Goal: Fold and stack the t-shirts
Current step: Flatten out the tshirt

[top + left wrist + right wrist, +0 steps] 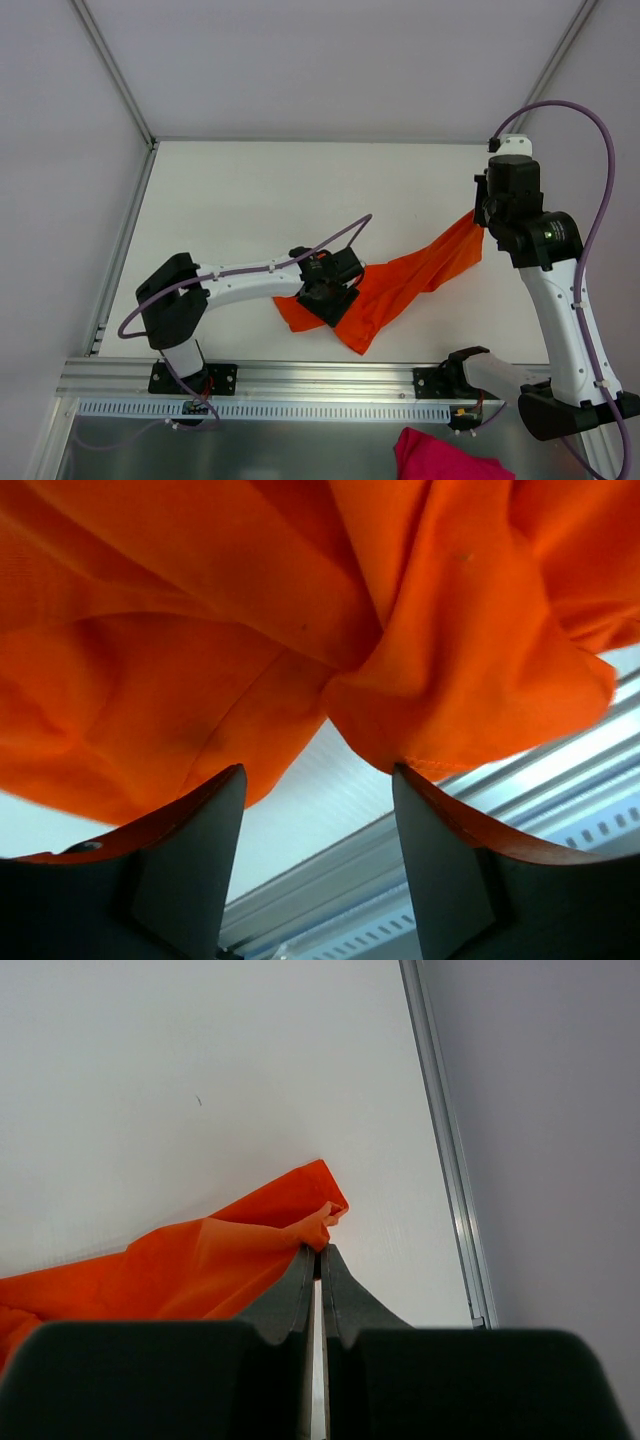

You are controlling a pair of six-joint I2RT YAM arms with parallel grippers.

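A bright orange t-shirt (410, 280) is stretched in a crumpled band across the white table (300, 190), from near the front edge up toward the right. My right gripper (482, 215) holds its upper right end raised. In the right wrist view that gripper (320, 1250) is shut on a bunched corner of the t-shirt (180, 1270). My left gripper (335, 300) sits at the shirt's lower left end. In the left wrist view it (318, 772) is open, with bare table showing between the fingers and folds of the t-shirt (300, 630) hanging just beyond the fingertips.
A pink cloth (445, 458) lies below the table's front edge, near the right arm's base. An aluminium rail (300, 380) runs along the front. White walls close in the back and both sides, with a metal edge strip (450, 1160) at the right.
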